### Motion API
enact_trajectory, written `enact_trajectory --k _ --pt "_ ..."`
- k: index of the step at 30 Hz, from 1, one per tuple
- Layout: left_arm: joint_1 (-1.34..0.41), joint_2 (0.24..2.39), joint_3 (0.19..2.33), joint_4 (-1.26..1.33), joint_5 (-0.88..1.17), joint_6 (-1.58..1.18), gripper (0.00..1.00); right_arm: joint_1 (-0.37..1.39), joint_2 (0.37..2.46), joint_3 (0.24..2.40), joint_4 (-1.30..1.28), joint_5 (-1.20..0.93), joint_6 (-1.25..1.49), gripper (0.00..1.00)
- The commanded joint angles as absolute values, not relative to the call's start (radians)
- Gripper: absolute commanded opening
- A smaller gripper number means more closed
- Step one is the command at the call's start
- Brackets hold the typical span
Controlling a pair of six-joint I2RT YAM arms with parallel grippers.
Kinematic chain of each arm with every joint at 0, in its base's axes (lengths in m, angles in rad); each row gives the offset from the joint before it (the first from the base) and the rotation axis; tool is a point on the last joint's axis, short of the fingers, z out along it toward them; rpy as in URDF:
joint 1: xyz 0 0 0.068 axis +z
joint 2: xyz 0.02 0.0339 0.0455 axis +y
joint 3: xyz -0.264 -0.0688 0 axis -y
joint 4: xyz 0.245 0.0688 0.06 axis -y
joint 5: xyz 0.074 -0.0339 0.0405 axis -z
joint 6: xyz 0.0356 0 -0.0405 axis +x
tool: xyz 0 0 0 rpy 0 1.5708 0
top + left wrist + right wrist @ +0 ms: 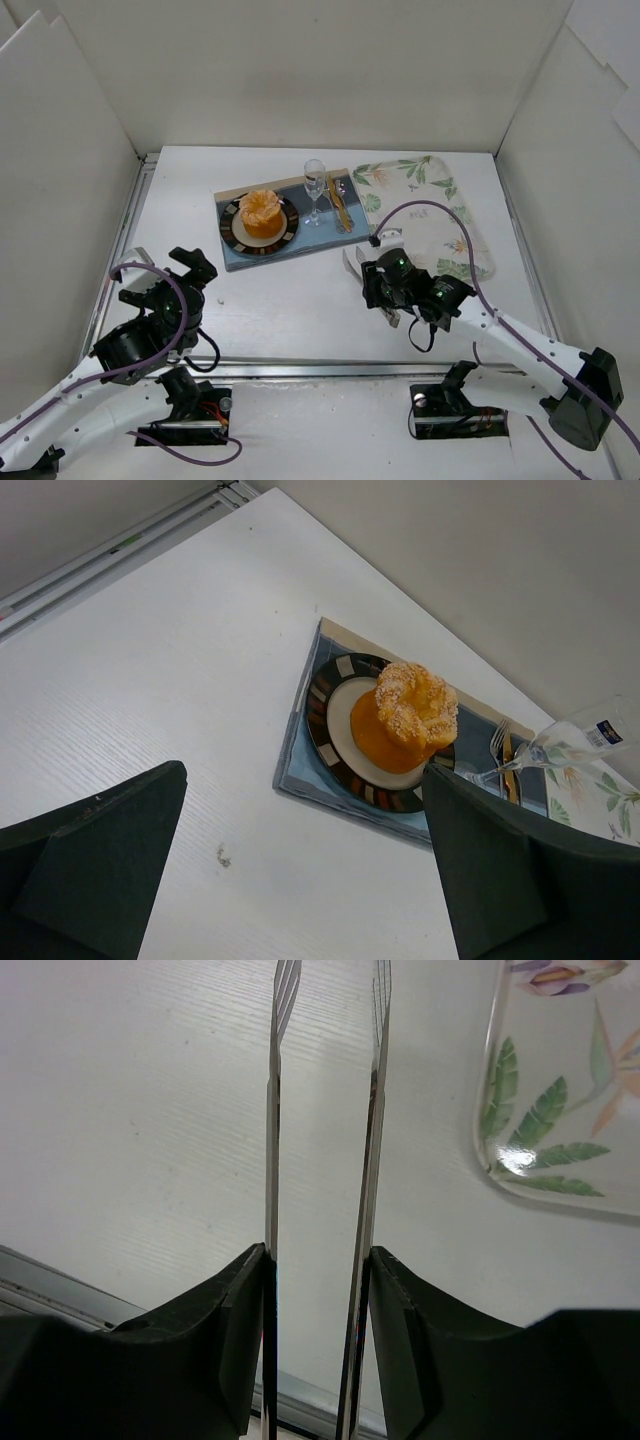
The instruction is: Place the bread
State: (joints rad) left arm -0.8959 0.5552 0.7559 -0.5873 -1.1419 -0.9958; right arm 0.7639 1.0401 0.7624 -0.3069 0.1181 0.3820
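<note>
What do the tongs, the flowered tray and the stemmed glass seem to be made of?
The tongs: probably polished metal, thin and grey. The flowered tray: glossy plastic or melamine, judging by its sharp highlight. The stemmed glass: clear glass or plastic; it is see-through.

The bread (pixel 262 213) sits in the middle of the round plate (pixel 231 230), and the plate rests on the blue placemat (pixel 308 236). Just right of the plate a wine glass (pixel 314 185) stands upright, with gold cutlery (pixel 338 205) beside it on the mat. The floral tray (pixel 440 232) lies against the mat's right side. The left gripper (pixel 165 278) hangs over the white table (pixel 290 310), fingers spread and empty. The right gripper (pixel 372 280) clamps metal tongs (pixel 353 262), which point toward the mat's near right corner.
</note>
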Motion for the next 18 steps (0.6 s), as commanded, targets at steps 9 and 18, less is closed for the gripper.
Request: enact_trajectory --k 9,18 --pt "-0.9 0.575 0.767 -0.532 -1.157 -0.969 1.0 0.883 1.17 0.723 -0.144 0.261 0.486 0.41" --pt "-0.9 0.572 0.762 -0.519 -1.147 -0.957 1.0 0.933 1.35 0.681 -0.014 0.259 0.523 0.46"
